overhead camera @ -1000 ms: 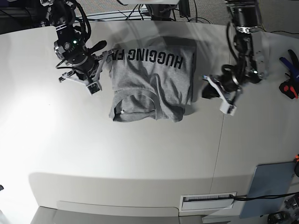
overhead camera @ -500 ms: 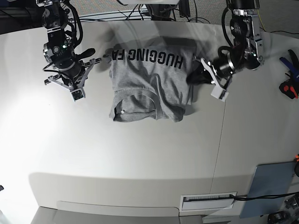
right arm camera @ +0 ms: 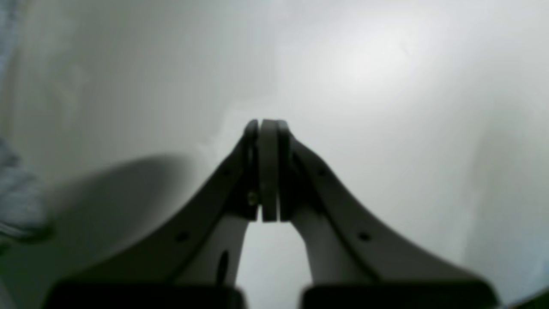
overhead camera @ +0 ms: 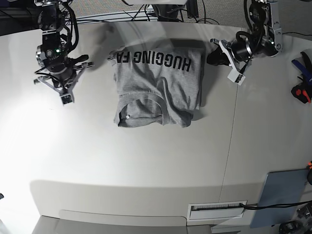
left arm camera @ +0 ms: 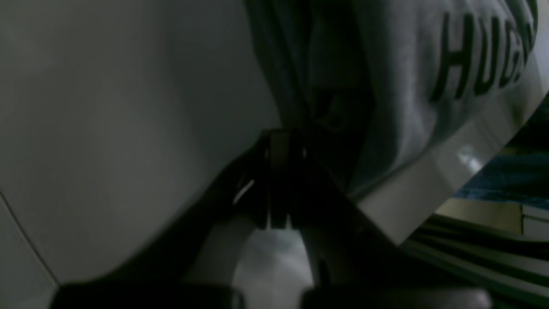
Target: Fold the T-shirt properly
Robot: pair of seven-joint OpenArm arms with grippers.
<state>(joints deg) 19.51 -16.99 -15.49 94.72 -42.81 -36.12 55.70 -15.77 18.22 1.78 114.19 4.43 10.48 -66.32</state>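
Note:
The heather-grey T-shirt [overhead camera: 158,85] lies folded into a rectangle in the middle of the white table [overhead camera: 122,156]. Its black lettering is at the far edge and its crew neck with a small white tag [overhead camera: 127,117] is at the near edge. My left gripper [overhead camera: 212,57] is shut, its tip right beside the shirt's far right corner. In the left wrist view the shut fingertips [left arm camera: 281,139] hover near the shirt's shadowed folded edge [left arm camera: 399,107]. My right gripper [overhead camera: 84,61] is shut and empty, well left of the shirt. In the right wrist view it [right arm camera: 266,126] is over bare table.
Blue and red hand tools [overhead camera: 302,78] lie at the table's right edge. A blue-grey pad [overhead camera: 283,195] sits at the near right corner beside a slotted vent [overhead camera: 217,209]. A seam [overhead camera: 230,141] runs down the table right of the shirt. Cables lie behind the far edge.
My left gripper has moved from beside the shirt's right side up to its far right corner. My right gripper has moved left, away from the shirt. The shirt has not moved.

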